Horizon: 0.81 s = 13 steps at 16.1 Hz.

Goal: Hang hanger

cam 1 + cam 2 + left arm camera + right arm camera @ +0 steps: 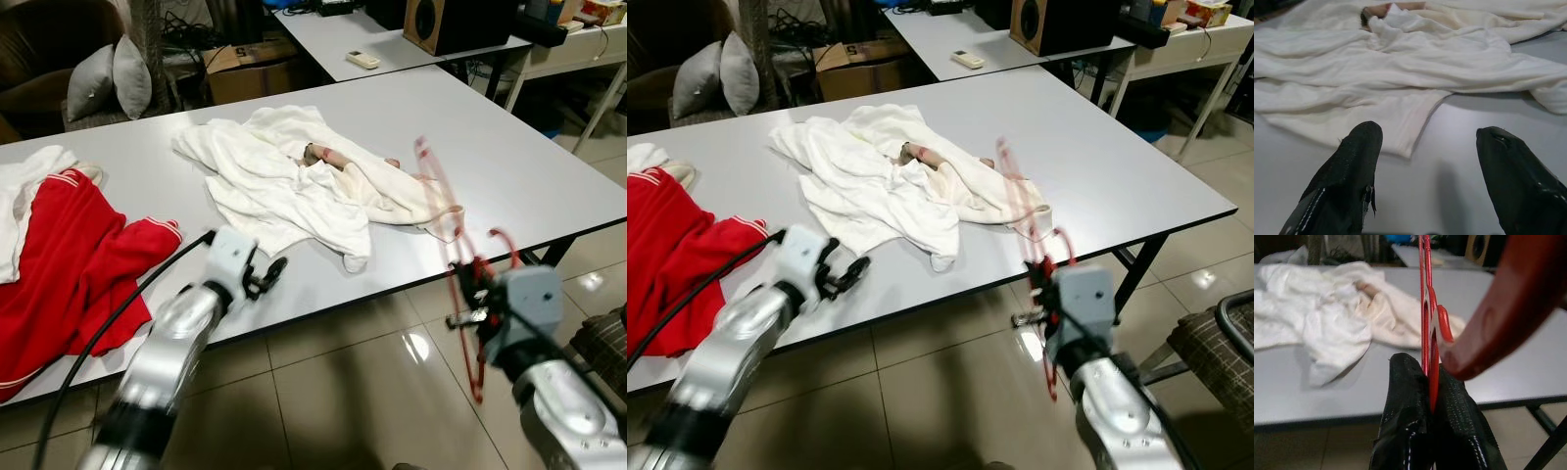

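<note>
You had the right gripper (1431, 382) clamped on the red hanger (453, 227) beside the table (529, 166); the left gripper (1425, 166) hovered open near the white shirt (294, 181). Next, I'd judge, you needed somewhere to hang it.

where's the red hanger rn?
The red hanger is clamped in the right gripper, held off the grey table's near right edge, just right of the white garment.

Left gripper (1425, 171) hovers low over the table's front edge, fingers spread wide, right gripper (1431, 377) just off that edge, pinched tight.
</note>
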Tool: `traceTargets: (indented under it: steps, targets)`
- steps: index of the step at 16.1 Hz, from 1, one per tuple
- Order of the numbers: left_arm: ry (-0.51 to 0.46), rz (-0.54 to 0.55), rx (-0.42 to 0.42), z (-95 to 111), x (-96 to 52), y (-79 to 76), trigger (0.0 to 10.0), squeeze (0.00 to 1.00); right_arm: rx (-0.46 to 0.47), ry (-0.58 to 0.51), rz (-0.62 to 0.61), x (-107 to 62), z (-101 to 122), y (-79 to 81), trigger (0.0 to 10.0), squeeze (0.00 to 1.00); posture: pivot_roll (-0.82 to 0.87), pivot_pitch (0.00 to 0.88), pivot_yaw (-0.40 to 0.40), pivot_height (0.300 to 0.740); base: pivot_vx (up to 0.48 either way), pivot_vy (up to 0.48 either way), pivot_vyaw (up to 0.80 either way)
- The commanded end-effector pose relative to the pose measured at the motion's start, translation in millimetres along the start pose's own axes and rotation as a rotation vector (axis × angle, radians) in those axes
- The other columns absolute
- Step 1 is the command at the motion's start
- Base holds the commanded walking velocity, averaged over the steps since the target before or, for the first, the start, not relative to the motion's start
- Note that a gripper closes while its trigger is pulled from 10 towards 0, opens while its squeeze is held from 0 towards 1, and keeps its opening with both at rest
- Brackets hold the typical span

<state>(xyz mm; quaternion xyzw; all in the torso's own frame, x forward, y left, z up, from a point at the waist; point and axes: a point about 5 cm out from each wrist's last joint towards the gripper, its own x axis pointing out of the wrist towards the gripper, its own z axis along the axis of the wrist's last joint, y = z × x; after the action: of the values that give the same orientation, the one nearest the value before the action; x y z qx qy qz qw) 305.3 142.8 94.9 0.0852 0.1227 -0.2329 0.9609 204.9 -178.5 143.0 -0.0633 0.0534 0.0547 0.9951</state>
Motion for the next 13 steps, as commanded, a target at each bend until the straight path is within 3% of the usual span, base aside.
traceTargets:
  steps: [1,4,5,6,9,13]
  targets:
    - [0.021,-0.023,-0.015,-3.3,5.1,0.6,10.0,0.0,-0.002,-0.008,-0.011,1.8,0.7,-1.3,10.0,0.0,-0.08,0.019,0.099,0.74,0.0,0.0,0.0]
    - [0.05,-0.007,0.003,-7.1,19.5,6.8,10.0,0.0,-0.01,-0.016,-0.012,2.9,2.3,-2.7,10.0,0.0,-0.08,0.02,0.101,0.74,0.0,0.0,0.0]
    - [0.05,0.019,0.005,-7.1,22.4,12.4,3.3,0.0,-0.011,-0.02,-0.014,3.4,2.8,-3.0,10.0,0.0,-0.08,0.02,0.102,0.74,0.0,0.0,0.0]
    - [0.046,0.042,-0.002,-6.7,24.2,17.3,0.0,0.0,-0.011,-0.023,-0.018,3.6,3.1,-3.5,10.0,0.0,-0.08,0.018,0.104,0.74,0.0,0.0,0.0]
    - [0.028,0.065,-0.027,-3.4,29.2,27.1,0.0,0.0,-0.011,-0.024,-0.02,3.2,2.3,-3.7,10.0,0.0,-0.08,0.017,0.104,0.74,0.0,0.0,0.0]
    - [0.036,0.042,-0.001,-4.9,32.2,26.2,0.0,0.0,-0.016,-0.028,-0.01,3.7,2.7,-1.9,10.0,0.0,-0.08,0.017,0.106,0.74,0.0,0.0,0.0]
